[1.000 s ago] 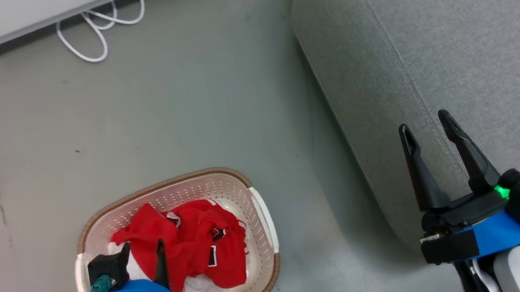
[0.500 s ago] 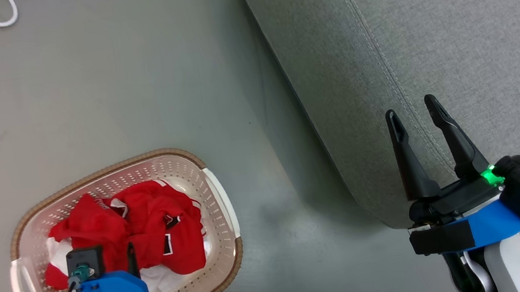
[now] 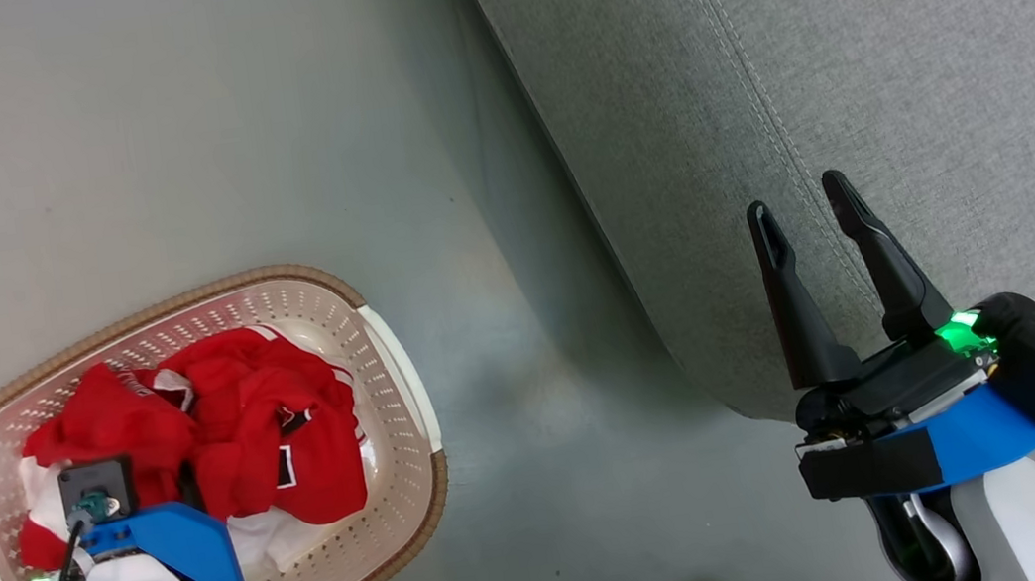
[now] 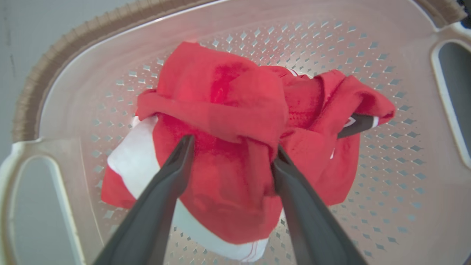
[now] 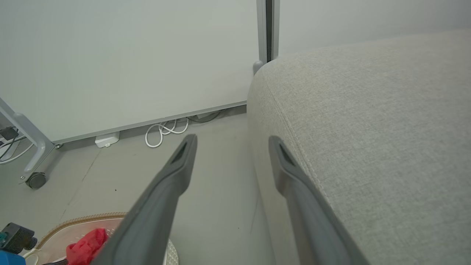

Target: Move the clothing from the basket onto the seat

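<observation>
Sofa (image 3: 844, 37) in light grey weave takes up the right of the head view, its stitched seam running down toward its rounded edge. Grey floor (image 3: 156, 128) lies beside it. On the floor, well apart from the sofa, sits the cream laundry basket (image 3: 390, 347) with perforated sides and a brown woven rim band. The clothing (image 3: 265, 424), red with white panels and small black marks, lies crumpled inside the basket. The left tool (image 4: 233, 144) reaches down into the basket, its two dark fingers spread apart with their tips against the red fabric and a bunched fold between them. The right tool (image 3: 797, 196) hangs over the sofa's edge, fingers apart and holding nothing. A white cable (image 5: 162, 130) coils by the wall.
</observation>
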